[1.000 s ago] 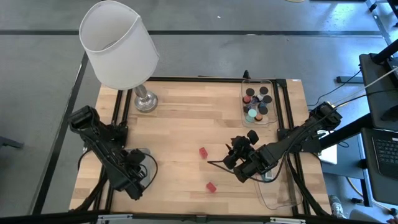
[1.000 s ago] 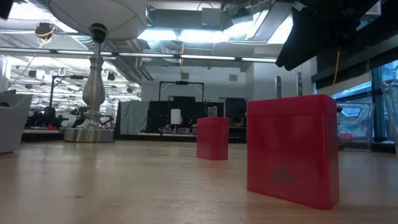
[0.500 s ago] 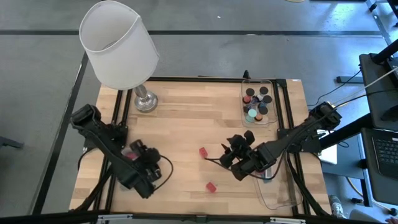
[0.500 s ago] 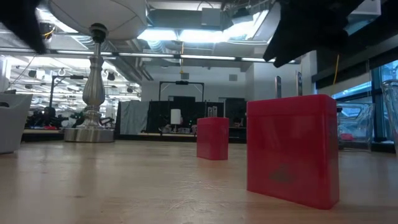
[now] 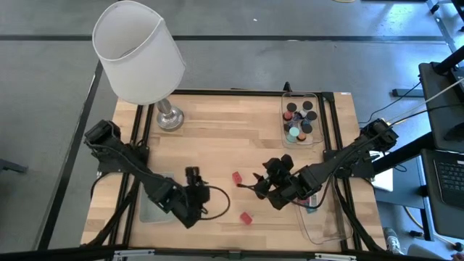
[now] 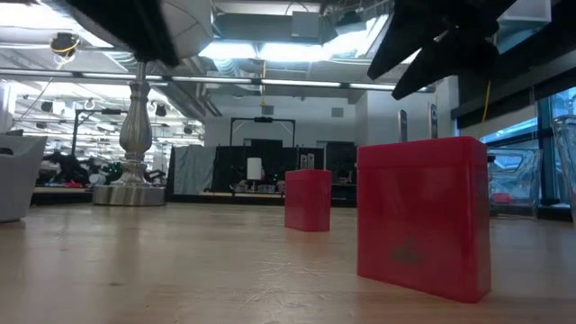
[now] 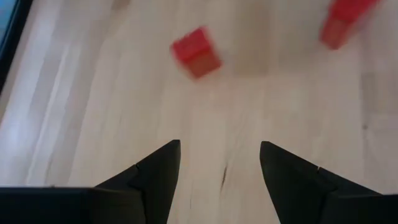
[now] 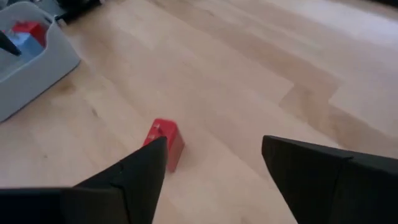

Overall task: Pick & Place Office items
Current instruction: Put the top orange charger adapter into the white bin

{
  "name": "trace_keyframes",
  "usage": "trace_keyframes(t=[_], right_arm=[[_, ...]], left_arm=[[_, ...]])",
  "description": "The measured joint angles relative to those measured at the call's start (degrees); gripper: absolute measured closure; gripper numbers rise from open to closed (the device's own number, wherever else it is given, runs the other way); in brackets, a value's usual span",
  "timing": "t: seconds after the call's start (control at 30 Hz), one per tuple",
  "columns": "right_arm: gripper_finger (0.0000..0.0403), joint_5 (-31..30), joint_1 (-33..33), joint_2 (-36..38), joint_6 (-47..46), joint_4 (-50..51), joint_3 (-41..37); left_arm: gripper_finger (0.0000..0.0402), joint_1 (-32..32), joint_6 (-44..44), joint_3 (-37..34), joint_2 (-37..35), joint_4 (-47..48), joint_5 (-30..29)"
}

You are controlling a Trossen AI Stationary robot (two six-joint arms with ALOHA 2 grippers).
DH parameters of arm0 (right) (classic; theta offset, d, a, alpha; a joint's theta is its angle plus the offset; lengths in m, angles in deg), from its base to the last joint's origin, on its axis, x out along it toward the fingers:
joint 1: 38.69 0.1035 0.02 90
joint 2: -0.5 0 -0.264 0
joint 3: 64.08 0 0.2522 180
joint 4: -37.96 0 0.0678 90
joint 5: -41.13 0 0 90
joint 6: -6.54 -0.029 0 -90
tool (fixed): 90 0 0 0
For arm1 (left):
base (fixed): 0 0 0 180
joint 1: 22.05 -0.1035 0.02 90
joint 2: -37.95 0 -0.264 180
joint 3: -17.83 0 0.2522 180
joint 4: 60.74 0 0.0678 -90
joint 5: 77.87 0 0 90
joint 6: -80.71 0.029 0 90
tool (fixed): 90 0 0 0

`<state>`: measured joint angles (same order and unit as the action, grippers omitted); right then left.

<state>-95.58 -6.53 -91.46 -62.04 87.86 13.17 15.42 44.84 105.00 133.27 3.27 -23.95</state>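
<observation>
Two small glossy red blocks are standing upright on the pale wooden table (image 5: 217,148), well apart: the nearer red block (image 5: 246,217) and the farther red block (image 5: 236,177). The left gripper (image 5: 205,194) and right gripper (image 5: 255,185) are hovering nearby, both spread open and empty. Dark cylinders are filling the clear tray (image 5: 301,119) beyond.

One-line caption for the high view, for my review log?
Both open grippers, left gripper and right gripper, hover near two red blocks on the wooden table.
</observation>
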Motion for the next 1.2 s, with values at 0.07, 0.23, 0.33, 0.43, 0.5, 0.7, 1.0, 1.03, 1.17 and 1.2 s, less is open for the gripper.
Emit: trace_keyframes(t=[0.07,0.23,0.33,0.43,0.5,0.7,1.0,1.03,1.17,1.2], right_arm=[[0.0127,1.82,0.0,0.0,0.0,-0.26,0.02],[0.0118,4.33,0.35,0.0,-0.03,-0.35,0.02],[0.012,4.34,0.35,0.0,-0.04,-0.35,0.02],[0.0122,4.34,0.33,0.0,0.01,-0.31,0.02],[0.0122,4.33,0.33,0.0,0.03,-0.32,0.02],[0.0122,4.32,0.29,0.0,0.03,-0.19,0.02],[0.0122,3.64,0.1,0.0,0.12,-0.17,0.02],[0.0122,3.64,0.02,0.0,0.44,-0.17,0.02],[0.0121,3.64,-0.57,0.0,3.41,-0.17,0.02],[0.0121,3.64,-0.86,0.0,4.17,-0.15,0.02]], left_arm=[[0.0184,-0.12,7.11,-1.05,0.0,-5.69,0.12],[0.0184,-0.13,19.54,-5.34,0.0,-20.9,1.56],[0.0184,-1.38,21.07,-8.27,0.03,-26.18,2.26],[0.0184,-3.38,20.01,-11.81,0.02,-30.7,3.34],[0.0184,-4.57,20.1,-14.97,-0.9,-35.66,5.02],[0.0184,-9.35,26.4,-30.28,-6.44,-62.42,13.18],[0.0184,-15.86,37.35,-40.53,-7.82,-84.99,10.71],[0.0184,-16.53,37.76,-40.53,-7.82,-84.43,9.58],[0.0184,-20.84,43.28,-40.53,-7.75,-80.09,19.3],[0.0184,-22.21,44.11,-40.56,-7.47,-79.9,23.67]])
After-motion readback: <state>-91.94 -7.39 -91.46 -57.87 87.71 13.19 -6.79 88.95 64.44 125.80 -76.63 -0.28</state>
